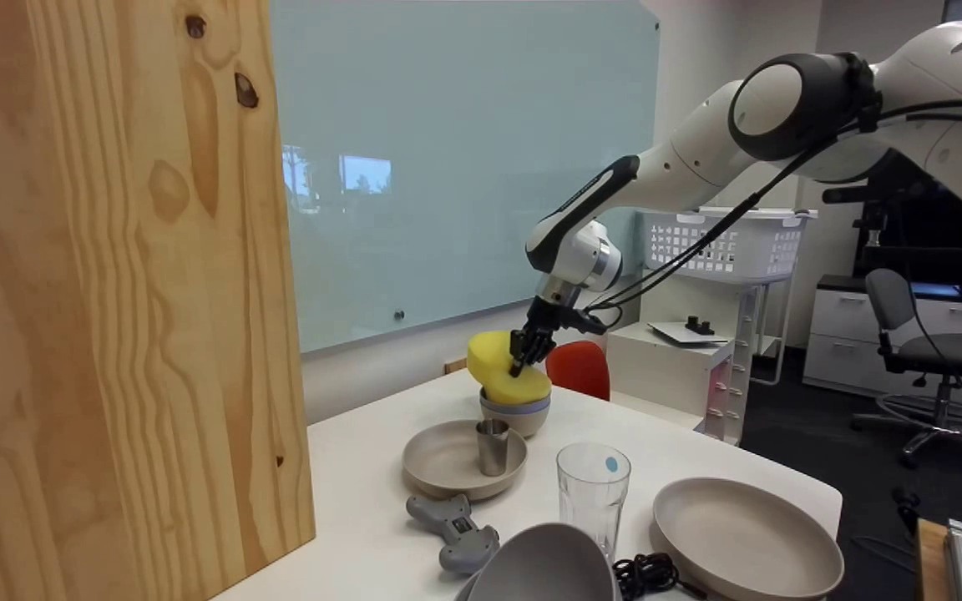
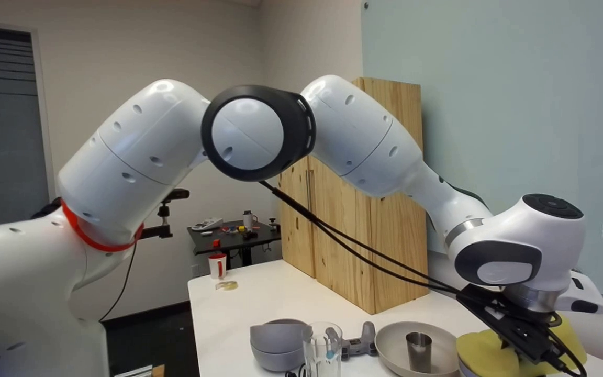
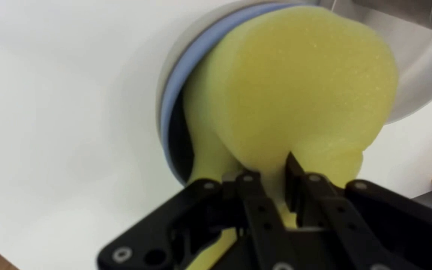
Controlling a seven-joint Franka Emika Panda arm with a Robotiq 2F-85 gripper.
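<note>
The gripper is clamped on the middle of a yellow sponge — squeezed thin there, presumably for a firm hold — so it bulges beyond the pinch, partly inside the blue-rimmed bowl directly underneath.

To my eye the yellow sponge looked like matt foam; the cup shone like smooth metal, the tumbler was clear and glossy, the cabinet knotty wood, the wall board smooth and reflective.

The hand touches a bent yellow sponge atop nested bowls.
</note>
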